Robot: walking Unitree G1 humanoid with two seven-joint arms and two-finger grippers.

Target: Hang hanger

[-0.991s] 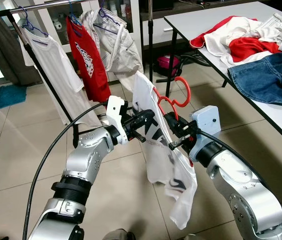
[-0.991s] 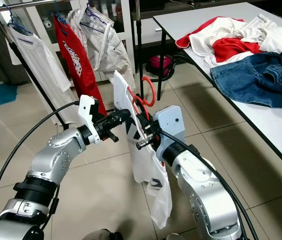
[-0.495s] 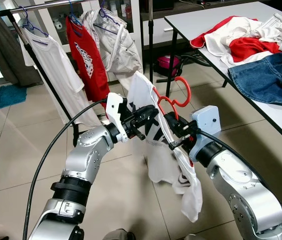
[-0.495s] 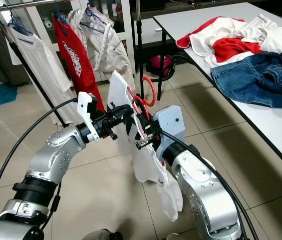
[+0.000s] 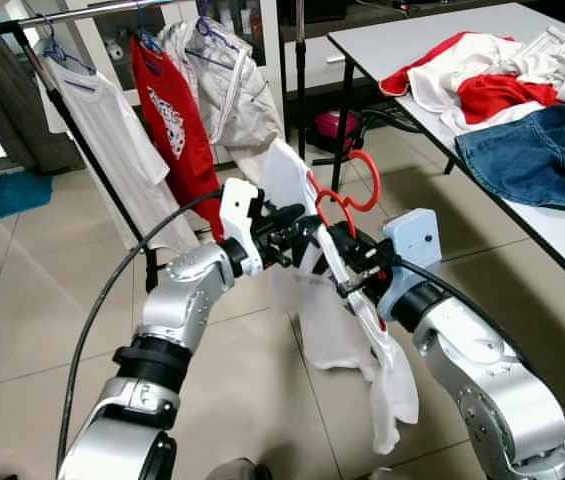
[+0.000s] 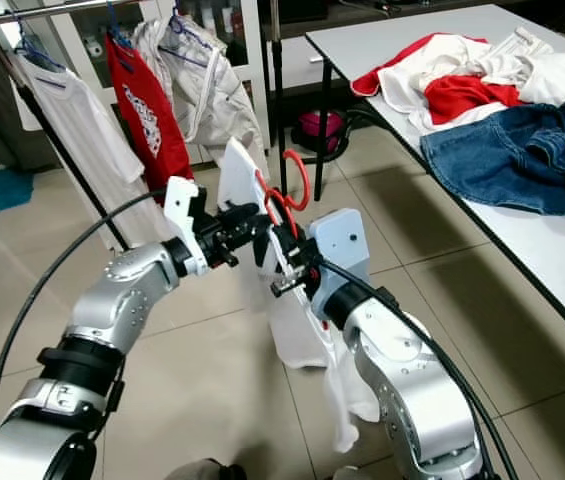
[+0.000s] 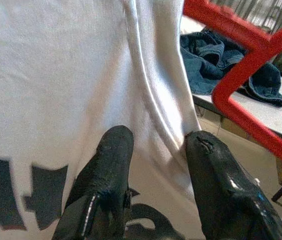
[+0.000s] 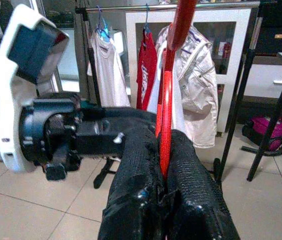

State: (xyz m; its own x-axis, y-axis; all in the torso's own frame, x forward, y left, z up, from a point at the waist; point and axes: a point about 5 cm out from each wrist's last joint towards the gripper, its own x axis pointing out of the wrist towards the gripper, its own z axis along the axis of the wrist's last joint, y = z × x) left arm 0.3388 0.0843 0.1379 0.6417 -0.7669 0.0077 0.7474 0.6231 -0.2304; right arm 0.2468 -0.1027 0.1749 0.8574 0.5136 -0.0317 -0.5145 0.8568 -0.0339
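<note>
Since a second ago my left gripper [image 5: 297,228] has pushed further toward centre frame, and the white T-shirt [image 5: 337,320] now bunches lower and hangs off to the lower right instead of falling straight. Both of my arms meet in the middle of the left eye view. My right gripper [image 5: 347,262] has its two fingers clamped narrow on the red hanger [image 5: 345,192]; in the right wrist view the red bar [image 8: 166,95] runs straight up from between my closed fingers [image 8: 138,175]. The hanger's hook curls up just above centre, and the shirt hangs below it. My left gripper's fingers [image 7: 108,165] stand a little apart in the left wrist view, pressed against the shirt's white cloth with a fold between them; whether they actually pinch it I cannot tell. At upper left, the clothes rail [image 5: 92,10] carries a white shirt [image 5: 102,130], a red shirt [image 5: 177,120] and a pale jacket [image 5: 242,90]. At upper right, the white table [image 5: 552,230] holds blue jeans [image 5: 537,155] and a red and white heap of clothes [image 5: 482,75].
</note>
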